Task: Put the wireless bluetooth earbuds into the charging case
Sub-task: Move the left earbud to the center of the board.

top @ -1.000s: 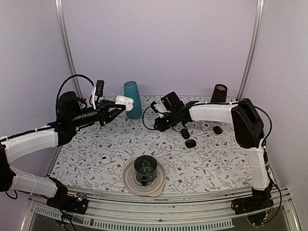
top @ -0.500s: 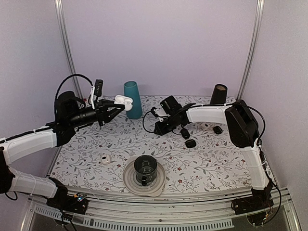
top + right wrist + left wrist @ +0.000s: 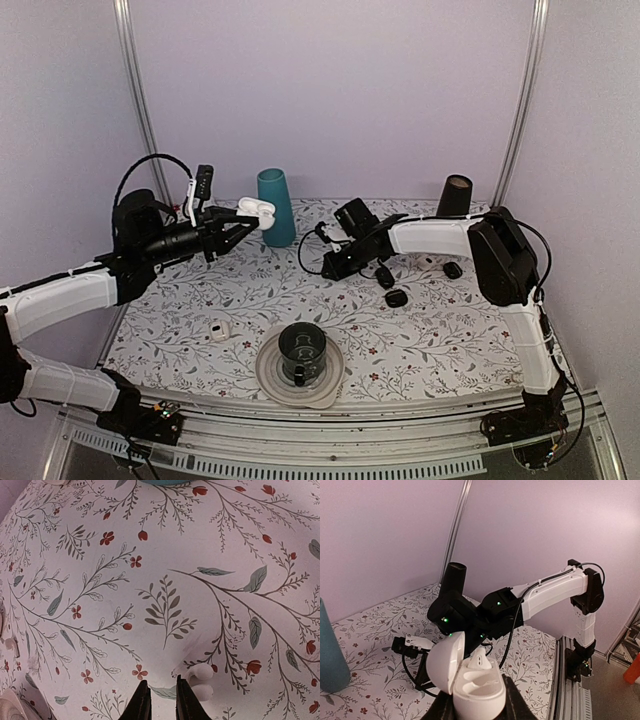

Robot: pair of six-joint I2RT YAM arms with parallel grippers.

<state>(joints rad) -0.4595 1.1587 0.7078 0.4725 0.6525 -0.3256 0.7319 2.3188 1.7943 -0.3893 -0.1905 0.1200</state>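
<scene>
Hovering low over the floral tablecloth (image 3: 150, 555), the right gripper (image 3: 161, 703) has its jaws only narrowly parted and empty. A white earbud (image 3: 200, 682) lies just outside one finger at the frame's bottom, so closing here would likely miss it or flick it away. At upper left of the overhead view, the left gripper (image 3: 245, 224) is clamped on the open charging case (image 3: 258, 209), held aloft.

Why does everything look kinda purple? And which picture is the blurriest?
Top external view: soft lilac light, hardly any shadows. Left wrist view: the charging case is very close and a bit fuzzy. Right wrist view: the flowery cloth is clear, but the right hand at the bottom is dark and blurry.
</scene>
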